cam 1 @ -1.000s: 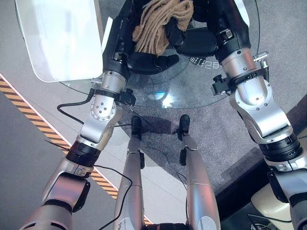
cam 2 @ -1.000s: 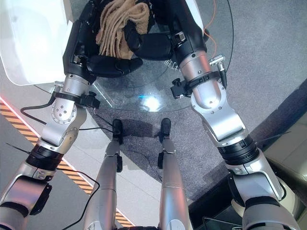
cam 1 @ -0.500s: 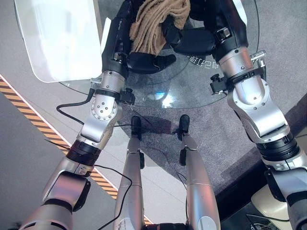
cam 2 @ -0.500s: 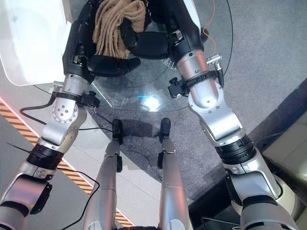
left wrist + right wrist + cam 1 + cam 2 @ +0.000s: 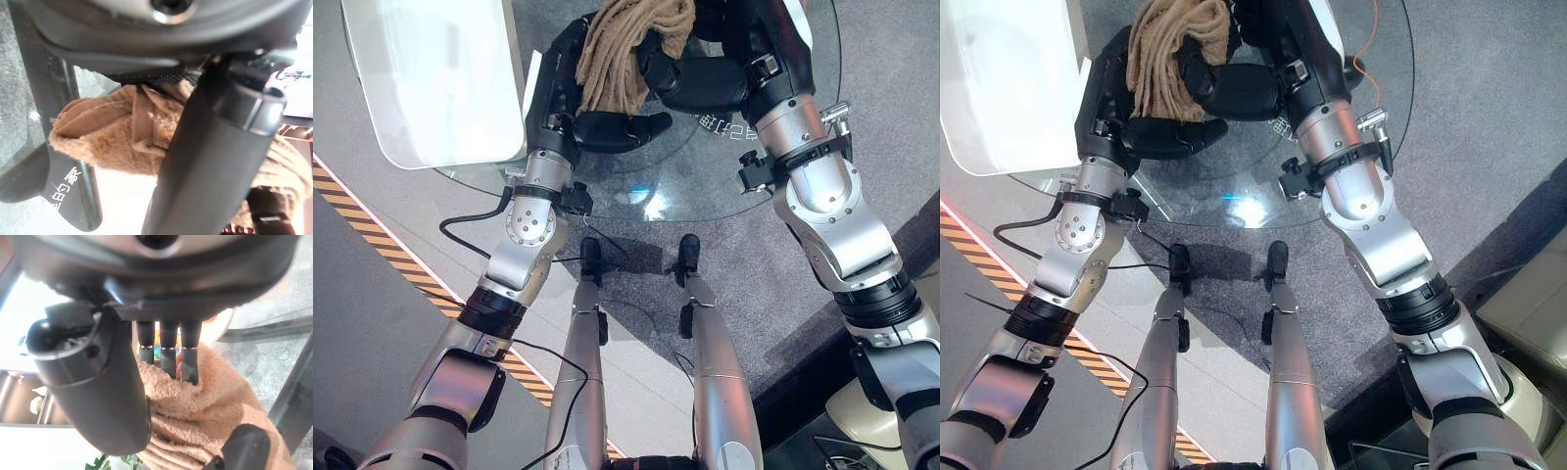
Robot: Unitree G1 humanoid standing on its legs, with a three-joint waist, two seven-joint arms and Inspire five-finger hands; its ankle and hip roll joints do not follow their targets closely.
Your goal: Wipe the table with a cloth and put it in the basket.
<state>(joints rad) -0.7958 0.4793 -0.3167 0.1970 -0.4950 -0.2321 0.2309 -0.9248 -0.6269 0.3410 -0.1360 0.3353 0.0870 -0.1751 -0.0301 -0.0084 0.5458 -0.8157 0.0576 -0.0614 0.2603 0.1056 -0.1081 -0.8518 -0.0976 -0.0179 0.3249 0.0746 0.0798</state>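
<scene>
A tan, ribbed cloth point(image 5: 631, 44) hangs bunched between my two hands over the far part of the round glass table point(image 5: 705, 186). My left hand point(image 5: 570, 93) holds it from the left, with the thumb point(image 5: 215, 161) lying across the cloth point(image 5: 112, 137). From the right, my right hand point(image 5: 710, 80) closes on the cloth. Its fingers point(image 5: 168, 357) press into the cloth point(image 5: 205, 416) opposite the thumb. The cloth's upper end runs past the picture's edge.
A white rectangular tray-like thing point(image 5: 440, 78) lies at the table's left side, close to my left forearm. An orange cable point(image 5: 1371, 44) runs over the table's far right. Grey carpet lies under the table, and yellow-black striped tape point(image 5: 372, 225) crosses the floor on the left.
Both hands have kept the cloth about where it was over the table. The cloth is bunched about as before, and both forearms have hardly moved.
</scene>
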